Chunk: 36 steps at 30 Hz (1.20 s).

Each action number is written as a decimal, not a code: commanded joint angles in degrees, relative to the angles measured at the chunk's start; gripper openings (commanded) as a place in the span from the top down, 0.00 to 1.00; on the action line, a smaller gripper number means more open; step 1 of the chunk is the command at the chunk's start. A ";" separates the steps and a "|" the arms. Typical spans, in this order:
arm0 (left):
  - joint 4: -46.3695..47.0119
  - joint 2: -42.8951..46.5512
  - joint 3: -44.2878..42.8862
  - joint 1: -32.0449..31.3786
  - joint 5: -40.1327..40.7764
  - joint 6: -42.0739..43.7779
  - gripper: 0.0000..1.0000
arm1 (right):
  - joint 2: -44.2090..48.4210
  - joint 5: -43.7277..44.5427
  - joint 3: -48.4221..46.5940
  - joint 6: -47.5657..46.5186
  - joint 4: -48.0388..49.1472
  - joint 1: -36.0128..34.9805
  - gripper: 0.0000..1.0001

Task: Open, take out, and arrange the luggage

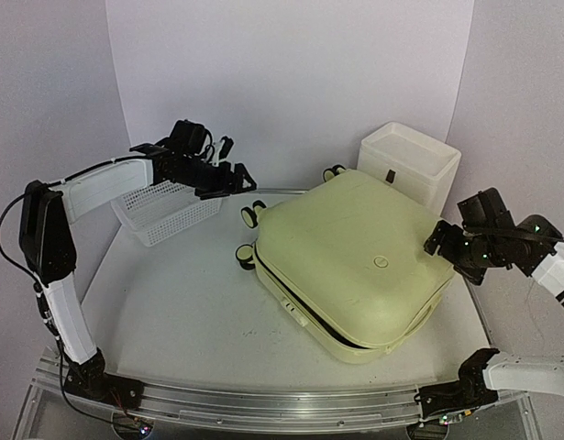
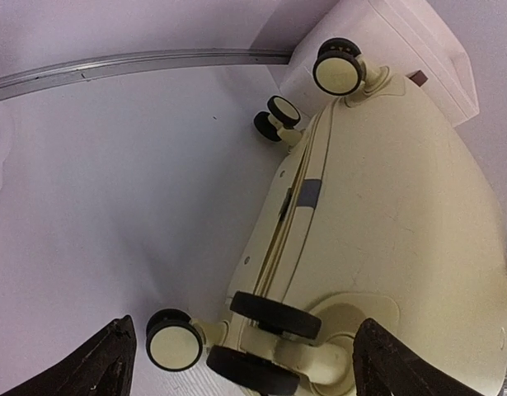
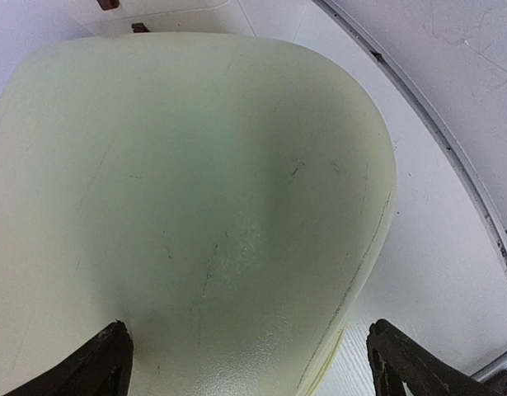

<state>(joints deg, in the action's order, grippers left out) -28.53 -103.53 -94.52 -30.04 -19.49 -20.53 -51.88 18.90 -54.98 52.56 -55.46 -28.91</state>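
Observation:
The pale yellow-green luggage (image 1: 355, 261) lies flat on the table, its lid down with a thin dark gap along the near seam. Its black-and-cream wheels (image 1: 252, 215) point toward the back left. My left gripper (image 1: 237, 179) is open and empty, just above and behind those wheels; its wrist view shows the wheels (image 2: 265, 338) between the spread fingers (image 2: 105, 359). My right gripper (image 1: 442, 240) is open and empty at the luggage's right edge; its wrist view shows the shell (image 3: 195, 206) filling the space between the fingers (image 3: 406, 363).
A white mesh basket (image 1: 165, 209) stands at the back left under the left arm. A white box (image 1: 410, 163) stands at the back right, touching the luggage's far corner. A metal rail (image 1: 282, 403) runs along the table's near edge.

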 commanded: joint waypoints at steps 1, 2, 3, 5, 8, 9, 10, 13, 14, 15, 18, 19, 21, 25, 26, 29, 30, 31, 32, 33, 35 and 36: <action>-2.53 -8.30 -9.72 0.99 -3.65 2.73 0.07 | 2.58 -3.30 4.23 3.42 5.20 0.17 0.02; -2.92 -10.50 -11.67 1.08 -3.98 2.71 0.07 | 3.32 -3.45 5.09 4.05 6.04 0.21 0.02; -3.40 -12.67 -13.68 1.12 -4.45 2.69 0.07 | 4.27 -3.46 5.69 4.72 6.56 0.23 0.02; -4.80 -16.48 -18.30 1.26 -5.01 2.78 0.07 | 4.97 -3.58 6.45 5.09 7.11 0.18 0.02; -6.93 -21.41 -22.53 1.39 -6.49 2.70 0.08 | 4.98 -5.29 7.70 5.21 8.23 0.20 0.02; -7.24 -22.44 -23.12 1.41 -7.74 2.63 0.10 | 4.84 -6.01 8.27 5.19 8.89 0.17 0.02; -7.36 -23.23 -23.32 1.44 -9.42 2.34 0.12 | 4.71 -6.80 8.83 5.31 9.48 0.23 0.02; -7.35 -24.22 -22.14 1.39 -15.21 1.62 0.24 | 4.34 -9.23 10.57 5.41 12.31 0.19 0.02; -7.33 -23.70 -20.77 1.39 -15.91 1.44 0.27 | 4.45 -10.12 11.00 5.00 13.58 0.21 0.02; -7.33 -22.61 -18.60 1.39 -16.05 1.43 0.30 | 4.43 -10.71 11.30 4.81 14.59 0.24 0.02; -6.51 -18.59 -11.64 1.39 -17.00 2.05 0.35 | 4.14 -12.07 11.56 3.49 17.06 0.21 0.02; -6.34 -17.19 -9.52 1.39 -17.52 2.19 0.37 | 3.76 -12.32 11.45 3.05 17.54 0.21 0.02; -5.91 -13.96 -4.63 1.39 -18.11 2.34 0.41 | 2.57 -13.35 11.01 2.05 18.83 0.24 0.02; 1.08 -5.55 10.45 1.31 -18.91 -2.09 0.51 | -1.89 -17.90 10.42 -0.37 23.29 0.15 0.02; 4.45 -2.89 15.09 1.26 -19.02 -4.13 0.52 | -3.11 -19.78 10.61 -0.71 25.07 0.19 0.02; 11.23 6.33 26.95 1.30 -17.30 -8.91 0.55 | -7.39 -25.89 10.99 -1.36 32.03 0.06 0.02; 11.96 8.46 29.91 1.23 -16.75 -9.71 0.55 | -8.88 -26.95 10.60 -1.77 33.68 -0.10 0.02; 12.25 10.62 32.49 1.15 -16.64 -10.18 0.55 | -10.61 -27.52 9.80 -2.33 34.88 -0.27 0.02; 12.23 12.52 34.77 1.13 -16.79 -10.52 0.55 | -12.44 -27.78 8.63 -2.98 35.91 -0.59 0.02; 12.27 14.37 37.06 1.05 -16.87 -11.02 0.55 | -14.50 -27.81 7.10 -3.93 36.69 -1.07 0.02; 12.27 17.86 40.94 0.77 -16.69 -12.11 0.56 | -20.00 -27.99 2.91 -5.77 37.68 -2.13 0.02; 12.29 19.59 42.70 0.46 -16.52 -12.51 0.56 | -23.19 -28.40 0.12 -6.93 37.97 -2.63 0.02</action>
<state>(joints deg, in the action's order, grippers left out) -17.23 -89.56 -58.04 -27.86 -35.20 -30.46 -65.04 5.15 -48.77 50.72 -22.59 -27.16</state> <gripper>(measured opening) 0.446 0.984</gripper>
